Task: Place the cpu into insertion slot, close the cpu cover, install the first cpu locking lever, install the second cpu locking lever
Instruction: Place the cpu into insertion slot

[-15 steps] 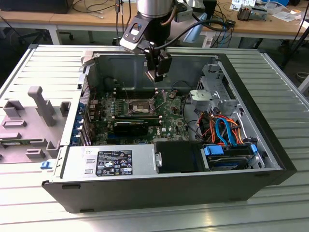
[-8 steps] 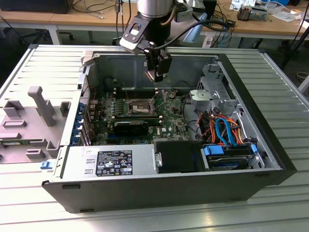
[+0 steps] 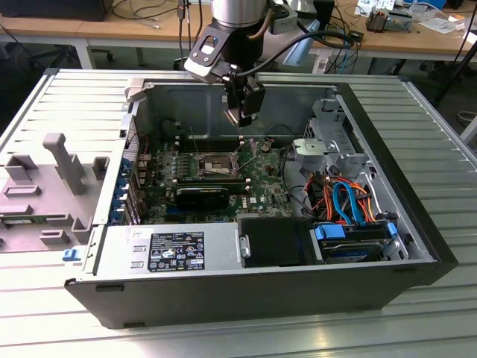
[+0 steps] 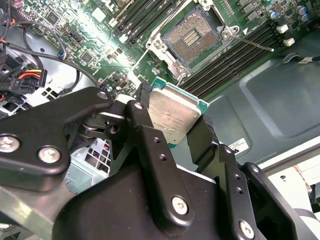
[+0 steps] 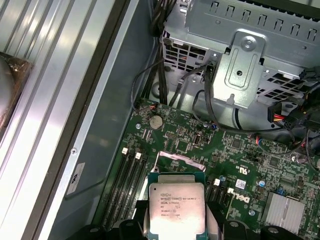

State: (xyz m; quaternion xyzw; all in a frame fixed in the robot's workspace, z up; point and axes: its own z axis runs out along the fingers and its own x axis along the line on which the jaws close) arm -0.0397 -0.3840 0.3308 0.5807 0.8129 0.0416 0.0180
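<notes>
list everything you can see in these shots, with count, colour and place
cpu: 1, silver-grey top with green edge, held in the air above the motherboard
insertion slot: 1, dark with silver rim, uncovered and empty on the motherboard
motherboard: 1, green, on the floor of the computer case
computer case: 1, black and grey, lying open on the table
power supply: 1, silver with black label, near side of the case
drive cage: 1, silver, beside the motherboard
cables: a bundle, orange, blue and black, exterior view's right in the case
fixture: 1, grey, on the table at the exterior view's left
table: 1, silver, slatted, under everything
tool: 1, black, shut on the cpu
</notes>
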